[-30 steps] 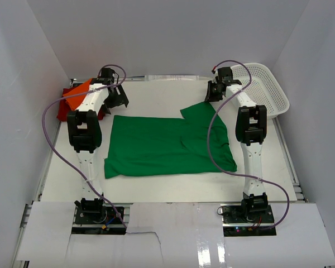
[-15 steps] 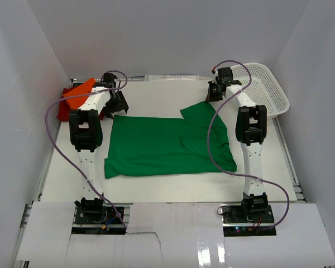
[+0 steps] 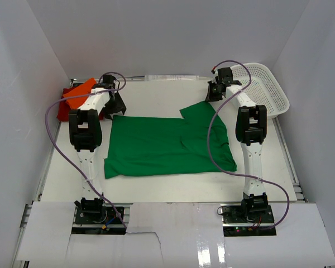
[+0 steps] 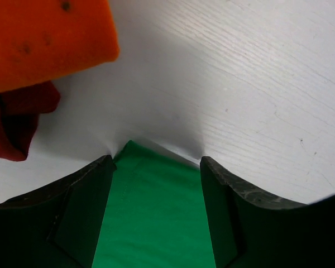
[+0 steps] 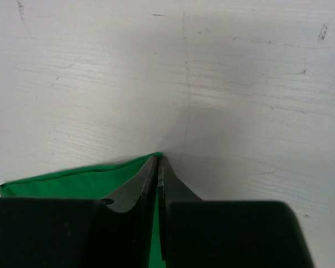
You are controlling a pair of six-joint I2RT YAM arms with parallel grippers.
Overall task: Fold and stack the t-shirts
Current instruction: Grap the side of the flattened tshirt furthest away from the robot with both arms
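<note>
looking down from the top view, we see the green t-shirt spread flat mid-frame on the white tabletop, one sleeve poking toward the upper right. left jaws stand parted at its upper-left corner; in the left wrist view the corner tip lies btwn the two dark fingers, not pinched. right jaws are clenched on the sleeve's far tip, w/ green cloth caught btwn the closed pads. we find the orange t-shirt on the dark red t-shirt at upper left, just beside the left jaws. white mesh basket sits at upper right.
</note>
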